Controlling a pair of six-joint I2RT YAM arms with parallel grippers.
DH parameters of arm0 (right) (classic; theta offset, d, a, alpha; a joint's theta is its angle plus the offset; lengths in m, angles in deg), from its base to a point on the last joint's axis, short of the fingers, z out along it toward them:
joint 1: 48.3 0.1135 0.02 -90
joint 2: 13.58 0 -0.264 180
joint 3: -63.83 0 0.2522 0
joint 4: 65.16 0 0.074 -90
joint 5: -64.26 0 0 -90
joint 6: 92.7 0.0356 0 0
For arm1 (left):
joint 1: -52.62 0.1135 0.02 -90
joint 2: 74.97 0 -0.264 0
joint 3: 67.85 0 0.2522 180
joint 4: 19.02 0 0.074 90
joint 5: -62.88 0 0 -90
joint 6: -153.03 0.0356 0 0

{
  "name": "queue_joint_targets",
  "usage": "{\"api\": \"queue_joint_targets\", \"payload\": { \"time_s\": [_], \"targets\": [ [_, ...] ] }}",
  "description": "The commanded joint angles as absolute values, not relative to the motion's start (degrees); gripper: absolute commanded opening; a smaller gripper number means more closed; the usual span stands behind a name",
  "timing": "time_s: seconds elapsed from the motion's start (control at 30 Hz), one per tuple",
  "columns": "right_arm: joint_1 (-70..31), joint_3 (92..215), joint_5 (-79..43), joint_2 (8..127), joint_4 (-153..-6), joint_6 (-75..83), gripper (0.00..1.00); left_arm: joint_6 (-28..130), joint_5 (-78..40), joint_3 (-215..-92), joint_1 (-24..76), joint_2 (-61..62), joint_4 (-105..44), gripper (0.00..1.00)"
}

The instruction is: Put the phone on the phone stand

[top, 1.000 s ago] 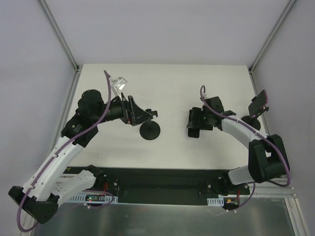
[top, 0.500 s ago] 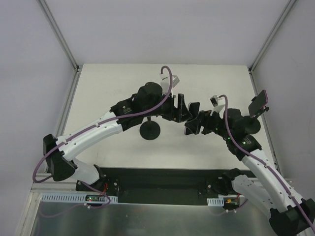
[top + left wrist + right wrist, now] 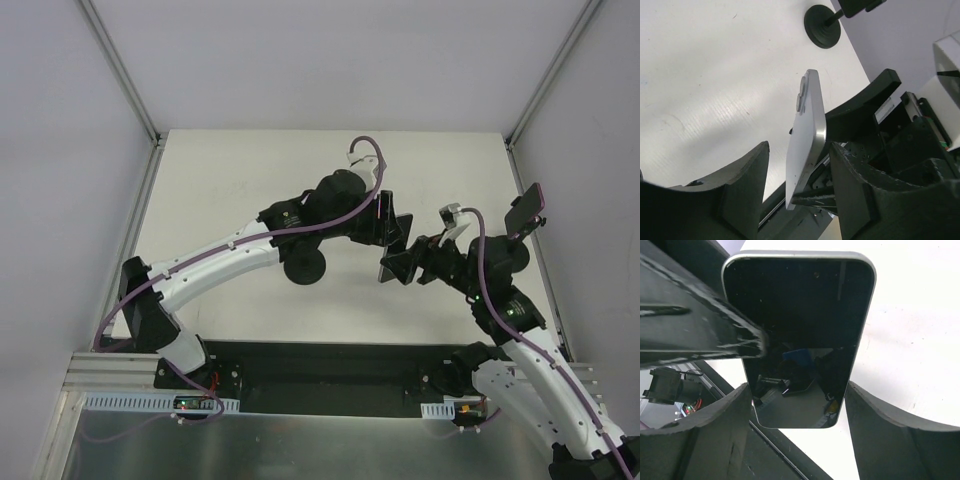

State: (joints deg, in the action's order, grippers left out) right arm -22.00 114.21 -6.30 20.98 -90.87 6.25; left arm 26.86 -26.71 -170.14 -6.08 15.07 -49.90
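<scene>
At frame centre I'm clamping the phone (image 3: 800, 330) by its edges in the right gripper (image 3: 799, 390), presenting it so the left gripper (image 3: 800, 150), jaws apart astride it, can take over.

White table (image 3: 220, 190) bears 2 black stands: central stand (image 3: 303, 270), right-edge stand (image 3: 822, 32)

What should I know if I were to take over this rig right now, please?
Left gripper: open, jaws either side of the phone, a gap showing, no grip yet.
Right gripper: shut on the phone, holding it off the table.
Phone stand: on the table beneath the left arm, without the phone.
Done: phone picked up.
Left: probably hand it to the left gripper, then set it on the phone stand.
</scene>
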Motion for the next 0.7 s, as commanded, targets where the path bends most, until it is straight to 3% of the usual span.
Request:
{"api": "queue_joint_targets", "payload": {
  "time_s": [0.0,0.13,0.4,0.43,0.47,0.5,0.53,0.6,0.63,0.67],
  "targets": [
    [-21.67,114.42,-4.47,19.11,-88.32,7.23,0.01,24.97,-27.38,-172.92,-7.15,17.40,-50.80,0.47],
    [-21.67,113.63,-4.99,17.88,-88.94,7.05,0.01,25.23,-25.99,-174.77,-7.50,19.69,-50.80,0.24],
    [-21.58,113.19,-4.91,17.44,-89.29,7.49,0.01,26.37,-24.31,-175.65,-7.50,20.83,-50.88,0.11],
    [-21.58,113.19,-4.56,17.61,-89.29,7.40,0.01,26.55,-23.96,-175.74,-7.50,20.66,-50.88,0.00],
    [-21.67,113.45,-4.21,17.96,-89.29,7.40,0.03,26.72,-23.78,-175.74,-7.50,20.48,-50.88,0.00],
    [-21.58,113.63,-3.86,18.23,-89.81,7.32,0.11,27.68,-23.60,-175.57,-7.50,20.40,-50.88,0.00],
    [-21.50,113.98,-3.77,18.93,-90.60,7.32,0.35,28.48,-23.43,-175.56,-7.50,19.61,-50.88,0.00],
    [-21.58,114.77,-3.24,19.72,-92.89,7.58,0.60,31.02,-23.42,-174.78,-7.41,18.21,-50.88,0.00],
    [-21.58,114.86,-3.15,19.99,-93.77,7.84,0.77,31.82,-23.51,-174.34,-7.32,16.20,-50.80,0.00],
    [-21.58,114.60,-2.80,19.82,-93.69,8.36,0.86,32.52,-23.60,-173.81,-7.15,15.04,-50.88,0.00]
  ]
}}
